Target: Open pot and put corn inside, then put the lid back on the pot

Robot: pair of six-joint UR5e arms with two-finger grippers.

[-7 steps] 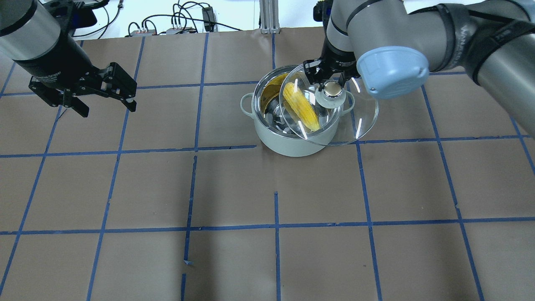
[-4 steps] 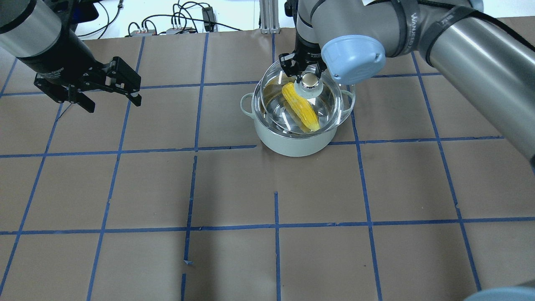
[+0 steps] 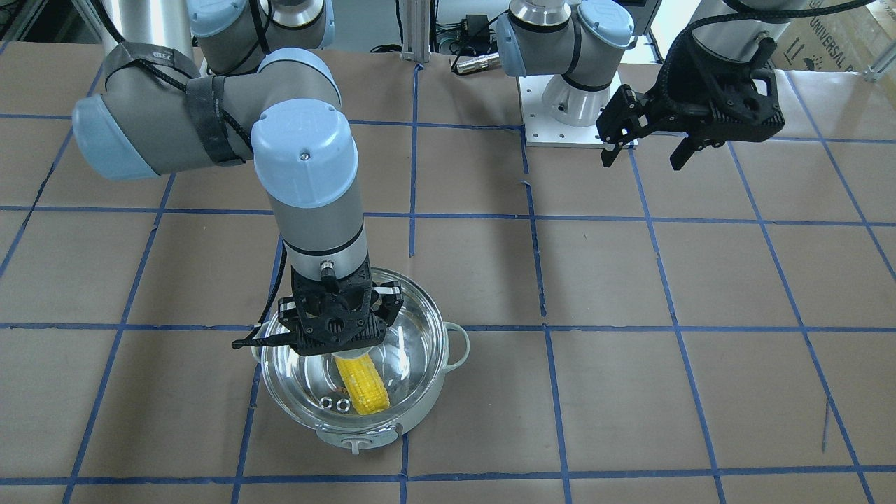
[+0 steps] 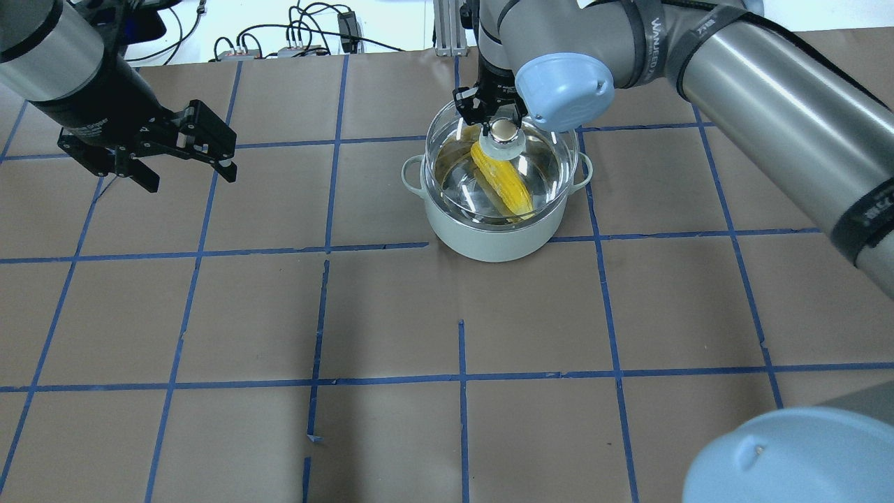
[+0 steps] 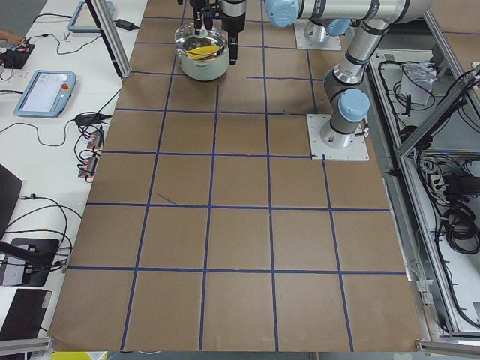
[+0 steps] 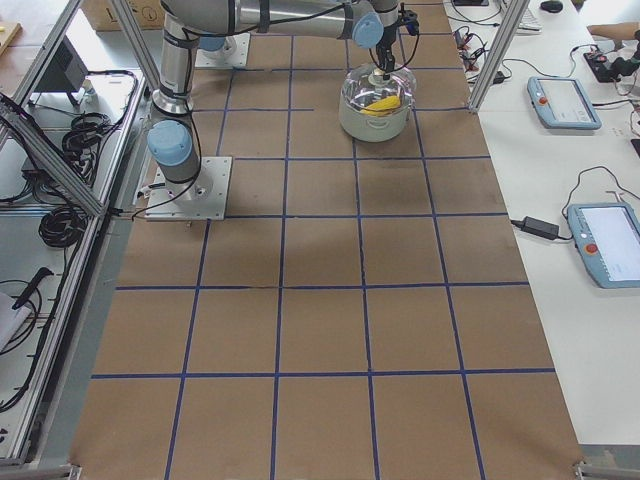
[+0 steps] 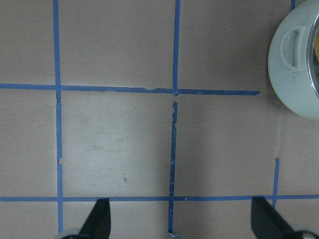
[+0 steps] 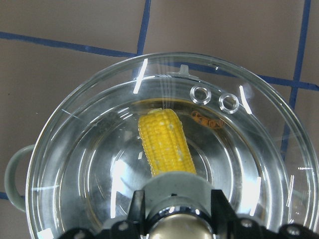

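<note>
Lid [image 4: 541, 164] over corn [image 4: 504, 183] in pot [image 4: 489, 241], knob [image 4: 504, 133] between right fingers [image 8: 219, 206], left fingers [image 7: 98, 216] wide, box [image 3: 836, 31] lettering "UNIVERSAL"

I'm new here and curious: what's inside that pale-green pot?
A yellow corn cob lies inside the pot, seen through the clear glass lid. One end is covered by the lid's knob and the right gripper.

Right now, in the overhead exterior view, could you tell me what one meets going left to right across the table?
Left gripper → pot's left loop handle → corn → pot's right loop handle. The lid and the right gripper holding its knob overlap the corn, so I leave them out.
</note>
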